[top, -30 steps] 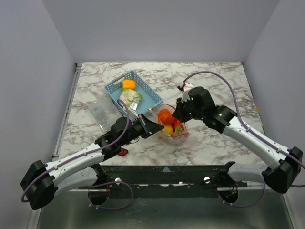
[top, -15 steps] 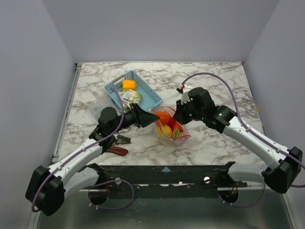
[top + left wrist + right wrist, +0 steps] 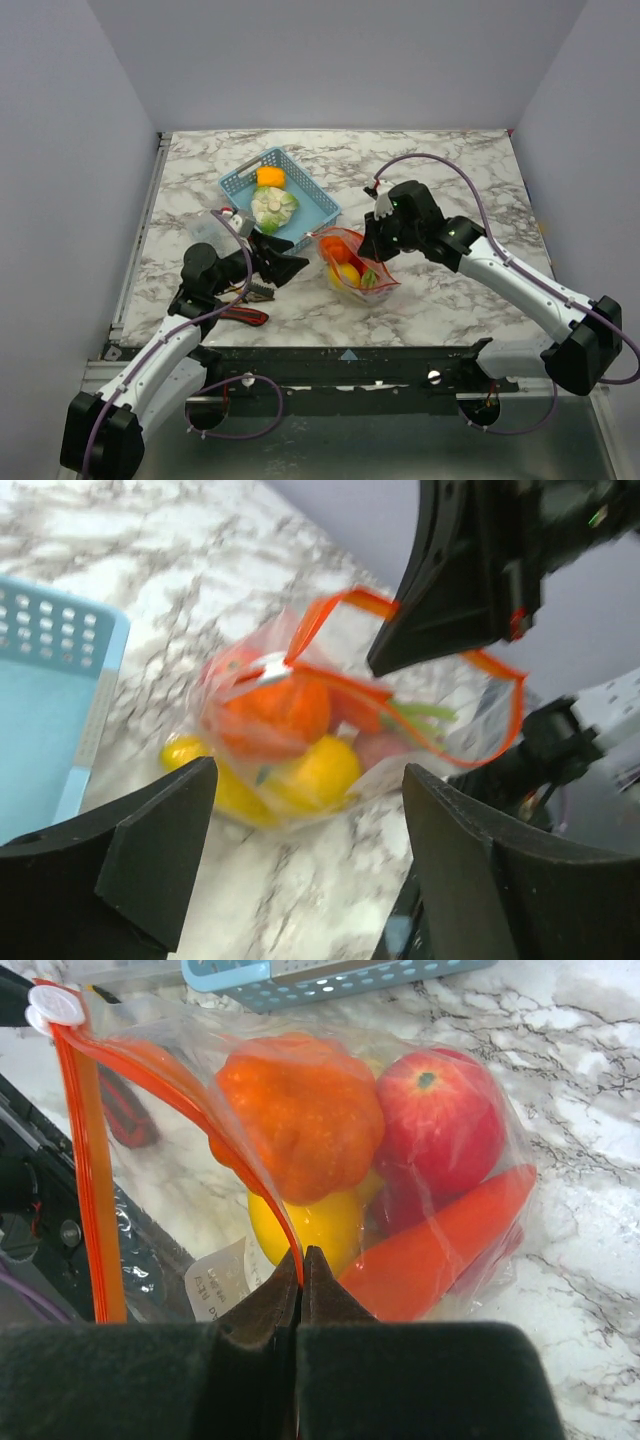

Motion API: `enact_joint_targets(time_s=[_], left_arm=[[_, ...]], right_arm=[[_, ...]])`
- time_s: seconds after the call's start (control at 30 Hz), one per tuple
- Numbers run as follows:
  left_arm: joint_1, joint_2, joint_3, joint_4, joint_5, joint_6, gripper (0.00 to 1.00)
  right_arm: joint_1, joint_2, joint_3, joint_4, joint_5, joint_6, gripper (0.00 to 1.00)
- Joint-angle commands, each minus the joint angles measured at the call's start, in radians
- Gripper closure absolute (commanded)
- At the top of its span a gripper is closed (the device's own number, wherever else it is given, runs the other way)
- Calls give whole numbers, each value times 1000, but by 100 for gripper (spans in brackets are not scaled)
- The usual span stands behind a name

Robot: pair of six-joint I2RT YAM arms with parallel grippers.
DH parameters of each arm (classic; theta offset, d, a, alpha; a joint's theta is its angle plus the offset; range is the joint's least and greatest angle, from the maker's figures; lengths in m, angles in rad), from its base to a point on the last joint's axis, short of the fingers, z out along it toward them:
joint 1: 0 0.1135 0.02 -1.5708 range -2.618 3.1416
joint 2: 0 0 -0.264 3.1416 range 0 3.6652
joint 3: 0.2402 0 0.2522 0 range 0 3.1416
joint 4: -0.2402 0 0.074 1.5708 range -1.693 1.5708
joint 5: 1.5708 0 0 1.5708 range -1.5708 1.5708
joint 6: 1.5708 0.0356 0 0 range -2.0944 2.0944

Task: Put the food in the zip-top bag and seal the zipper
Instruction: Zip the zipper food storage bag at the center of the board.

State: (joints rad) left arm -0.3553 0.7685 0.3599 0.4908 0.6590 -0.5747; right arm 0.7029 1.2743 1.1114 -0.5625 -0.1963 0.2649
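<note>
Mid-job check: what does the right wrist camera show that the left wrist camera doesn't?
Only right wrist: the right gripper pinched shut on the zipper, and a red round fruit seen clearly. Only left wrist: the left gripper open, holding nothing, short of the zip-top bag. Both: that bag, mouth unsealed, holding an orange piece and a yellow piece, and the blue basket.

We see a robot lab cell: plain grey walls (image 3: 340,60) box a marble-look surface (image 3: 450,170), w/ left arm (image 3: 165,345) & right arm (image 3: 510,275) bolted on.
</note>
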Motion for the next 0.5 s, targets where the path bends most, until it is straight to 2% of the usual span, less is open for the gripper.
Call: enact_joint_targets(time_s=[0.0, 0.07, 0.13, 0.3, 0.33, 0.4, 0.47], left_arm=[[0, 8, 51, -145, -37, 270, 21], [-1, 44, 118, -228, -71, 315, 20], [-7, 74, 202, -376, -66, 427, 22], [-7, 146, 307, -688, 18, 868, 21], [-7, 167, 306, -692, 24, 929, 23], [2, 224, 306, -632, 50, 935, 31], [4, 291, 343, -603, 129, 926, 34]], right_arm=[[-2, 38, 40, -30, -13, 5, 100], [-2, 41, 42, -31, -7, 6, 100], [-2, 40, 48, -32, 2, 6, 100], [-2, 32, 52, -31, -7, 8, 100], [-2, 33, 56, -33, -7, 9, 100], [-2, 34, 60, -33, -11, 6, 100], [-2, 36, 68, -32, -11, 5, 100]])
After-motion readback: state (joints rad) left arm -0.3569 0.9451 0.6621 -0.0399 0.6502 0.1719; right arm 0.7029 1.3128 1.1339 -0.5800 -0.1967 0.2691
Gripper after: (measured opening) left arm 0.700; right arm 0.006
